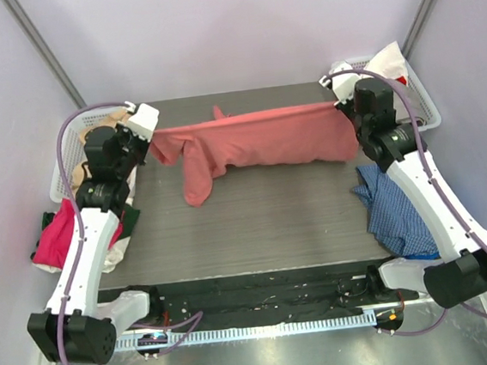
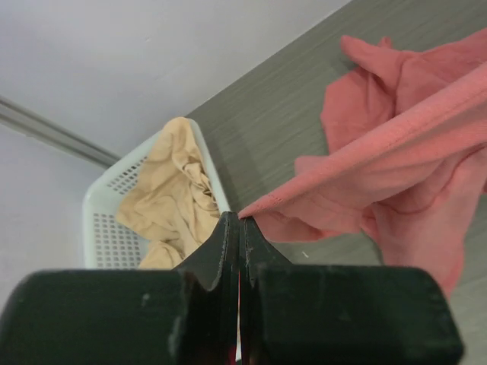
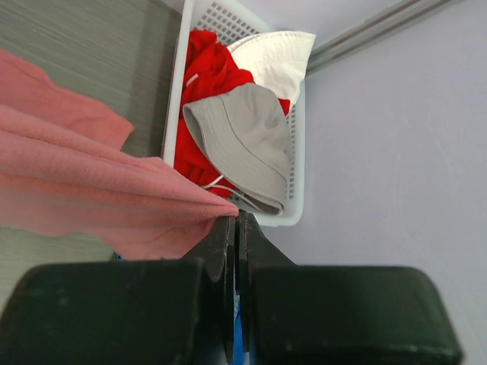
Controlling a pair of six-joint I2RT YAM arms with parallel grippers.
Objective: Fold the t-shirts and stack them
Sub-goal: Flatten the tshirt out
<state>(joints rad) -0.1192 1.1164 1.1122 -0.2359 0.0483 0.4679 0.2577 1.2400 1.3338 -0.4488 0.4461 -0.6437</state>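
Dark wood-grain surface (image 1: 265, 223) filled the middle of the top view. Salmon shirt (image 1: 265, 141) was stretched across its far half, pulled taut along the top edge between both arms. The lower part lay on the surface and one sleeve trailed toward the near left.

White basket (image 1: 66, 152) sat off the far left corner with beige cloth (image 2: 171, 182) bunched inside. A second white basket (image 1: 426, 104) sat off the far right corner and held red cloth (image 3: 209, 68), a grey hat (image 3: 243, 141) on top of it, and white cloth (image 3: 278, 57) at the far end.

Blue checked cloth (image 1: 397, 206) was heaped at the right edge of the surface, under the right arm. Magenta cloth (image 1: 63, 234) was piled off the left edge, beside the left arm.

Left end effector (image 2: 240, 217) was closed tight, pinching the shirt's hem at its left end, near the left basket. Right end effector (image 3: 234, 217) was also clamped closed, gripping the shirt's right end just beside the right basket.
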